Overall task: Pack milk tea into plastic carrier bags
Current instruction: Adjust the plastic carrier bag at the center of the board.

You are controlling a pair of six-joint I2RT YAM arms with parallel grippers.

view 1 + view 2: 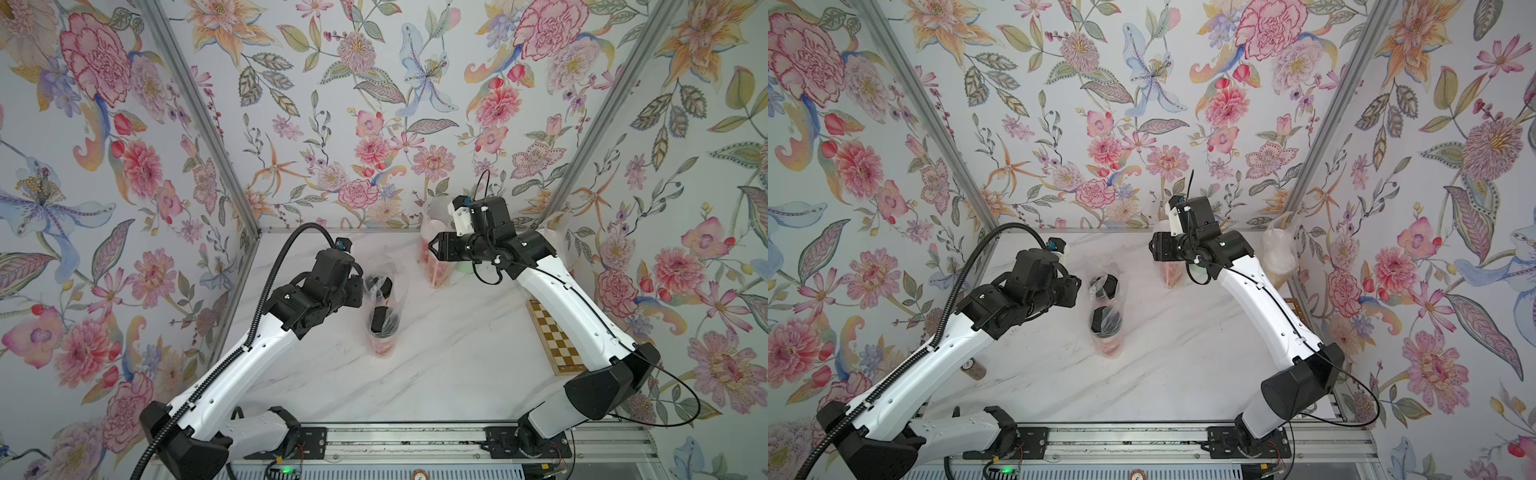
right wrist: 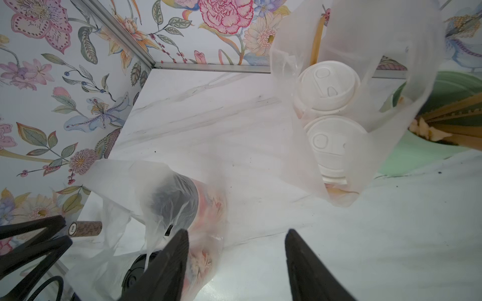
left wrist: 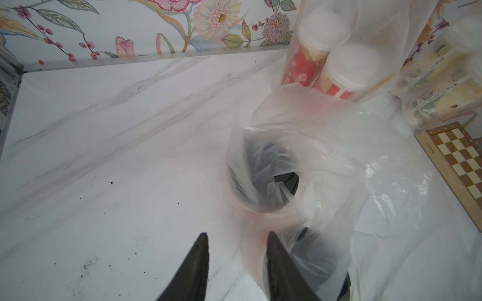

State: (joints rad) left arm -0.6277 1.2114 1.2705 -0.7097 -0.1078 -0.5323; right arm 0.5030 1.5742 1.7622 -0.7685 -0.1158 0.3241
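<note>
The left gripper [image 3: 236,234] is held with its fingers a little apart, and nothing is seen pinched between them. Right beside one finger a thin clear plastic carrier bag [image 3: 326,156] is found, likely so its loose top can be caught. Two tall red-orange cups with black lids [image 1: 382,345] are stood inside, long side straight up, lids on top, so no tea is spilled. The right gripper [image 2: 237,230] is held a little over half open and empty. Past its fingertips a second clear bag [image 2: 391,78] is seen, with two white-lidded cups [image 2: 328,83] stood upright too.
</note>
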